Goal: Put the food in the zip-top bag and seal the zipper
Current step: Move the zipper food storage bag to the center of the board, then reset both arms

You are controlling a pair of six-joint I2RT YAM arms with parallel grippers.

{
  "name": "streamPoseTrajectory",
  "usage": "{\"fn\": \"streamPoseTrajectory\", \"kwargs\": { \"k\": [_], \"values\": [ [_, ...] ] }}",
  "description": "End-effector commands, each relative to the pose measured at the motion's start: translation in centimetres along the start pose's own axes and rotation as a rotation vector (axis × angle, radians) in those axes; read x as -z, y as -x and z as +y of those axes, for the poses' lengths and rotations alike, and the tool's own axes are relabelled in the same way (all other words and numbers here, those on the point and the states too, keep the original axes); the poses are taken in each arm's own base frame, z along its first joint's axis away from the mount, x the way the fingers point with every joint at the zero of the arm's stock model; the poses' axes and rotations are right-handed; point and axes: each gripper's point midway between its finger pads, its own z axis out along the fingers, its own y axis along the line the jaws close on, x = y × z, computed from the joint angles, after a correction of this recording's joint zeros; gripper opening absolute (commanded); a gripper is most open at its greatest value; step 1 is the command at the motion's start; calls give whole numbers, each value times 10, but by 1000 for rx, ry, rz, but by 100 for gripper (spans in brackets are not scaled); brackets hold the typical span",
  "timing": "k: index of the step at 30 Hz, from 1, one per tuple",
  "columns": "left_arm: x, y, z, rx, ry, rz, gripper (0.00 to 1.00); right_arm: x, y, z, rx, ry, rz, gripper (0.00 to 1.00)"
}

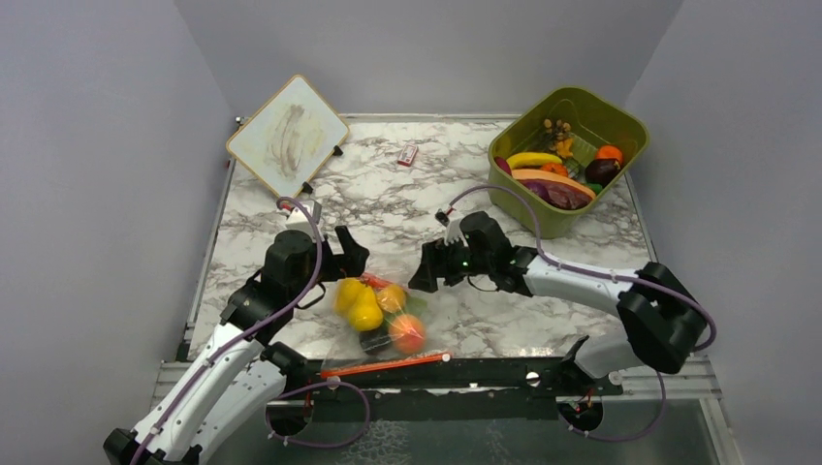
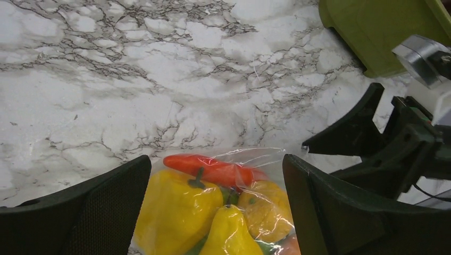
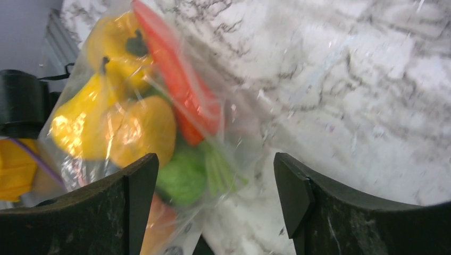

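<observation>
The clear zip-top bag [image 1: 380, 318] lies flat near the table's front edge, and its orange-red zipper [image 1: 386, 365] points toward the arm bases. Inside it is food: a yellow pepper [image 2: 175, 207], a yellow pear [image 2: 228, 234], an orange [image 2: 266, 207], a red chili [image 2: 213, 169] and something green [image 3: 183, 178]. My left gripper [image 2: 217, 162] stands open over the bag's far left corner, holding nothing. My right gripper [image 3: 214, 162] is open at the bag's far right side. Loose plastic lies between its fingers, unclamped.
An olive-green tub [image 1: 620, 126] at the back right holds more toy food, such as a banana [image 1: 533, 158] and a dark eggplant [image 1: 601, 171]. A small whiteboard [image 1: 288, 136] leans at the back left. A red-white packet [image 1: 408, 155] lies behind the grippers.
</observation>
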Motion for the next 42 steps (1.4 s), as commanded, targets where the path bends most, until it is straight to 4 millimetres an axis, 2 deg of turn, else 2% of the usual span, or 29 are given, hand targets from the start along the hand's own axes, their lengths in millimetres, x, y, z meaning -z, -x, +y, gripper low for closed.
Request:
{"fn": "streamPoseTrajectory", "kwargs": {
  "k": [1,3,4,5,6,7,8,9,10,16,20,25,29,31,33,38,42],
  "values": [
    [5,28,-5,-64,-8,-95,96,-25,35,-1,206,6,-46,82],
    [6,29,-7,-99,-26,-99,96,-34,28,2,265,60,-1,81],
    [6,30,-9,-117,-38,-101,96,-37,24,5,287,94,14,76],
    [5,30,-10,-130,-46,-103,95,-39,22,9,304,129,21,67],
    [5,31,-10,-135,-49,-109,95,-40,22,11,315,152,19,49],
    [5,31,-10,-141,-52,-112,94,-41,23,12,323,160,9,25],
    [5,32,-11,-145,-54,-117,93,-41,28,12,336,153,-9,8],
    [6,33,-11,-147,-55,-122,93,-40,34,12,355,139,-29,2],
    [6,34,-12,-152,-61,-128,92,-39,45,10,375,110,-59,1],
    [4,49,-23,-225,-100,-164,92,-28,124,-17,542,-72,-274,1],
    [3,62,-29,-254,-94,-174,93,-22,161,-42,607,-139,-375,1],
    [2,65,-30,-267,-97,-179,93,-27,177,-74,570,-173,-368,1],
    [1,61,-32,-271,-112,-168,94,-30,181,-78,570,-181,-351,2],
    [2,60,-36,-276,-136,-168,96,-25,184,-71,569,-166,-354,12],
    [4,62,-39,-275,-153,-178,97,-13,187,-62,565,-164,-360,29],
    [7,70,-38,-272,-137,-207,99,38,189,-39,523,-213,-380,58],
    [13,79,-42,-288,-147,-236,99,79,173,-18,461,-205,-367,68]
  ]
}}
